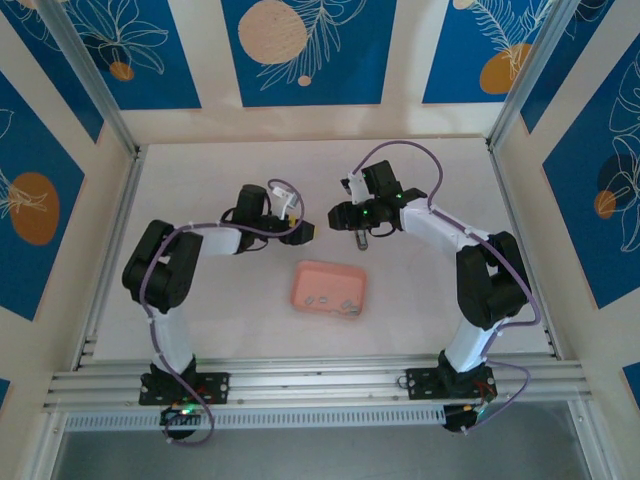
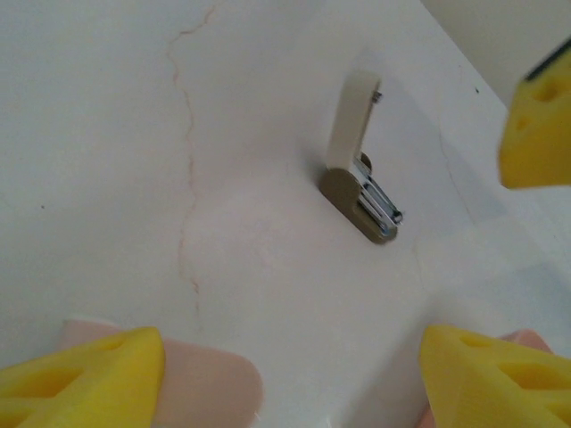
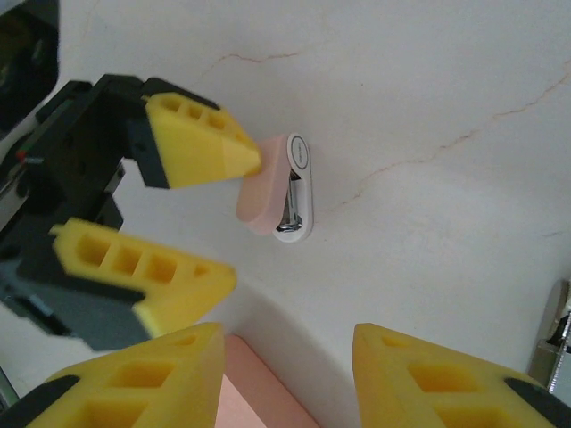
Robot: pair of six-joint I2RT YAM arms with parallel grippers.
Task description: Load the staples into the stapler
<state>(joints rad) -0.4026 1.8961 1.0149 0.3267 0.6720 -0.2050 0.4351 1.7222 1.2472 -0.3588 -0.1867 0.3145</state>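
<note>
Left claw point(image 3: 243, 218), yellow wedge fingers spread, sits beside rounded pink-white stapler point(image 3: 268, 196).

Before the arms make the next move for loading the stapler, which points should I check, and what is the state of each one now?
1. Stapler opened: ok, its cream top stands up and the metal channel is exposed.
2. Staples ready: ok, small grey strips lie in the pink tray.
3. A strip picked up: not ok, the left gripper and the right gripper are both open and empty.
4. Stapler steadied: not ok, it stands free on the table, with no fingers around it.
5. Channel free of old staples: cannot tell, too small to see.
</note>
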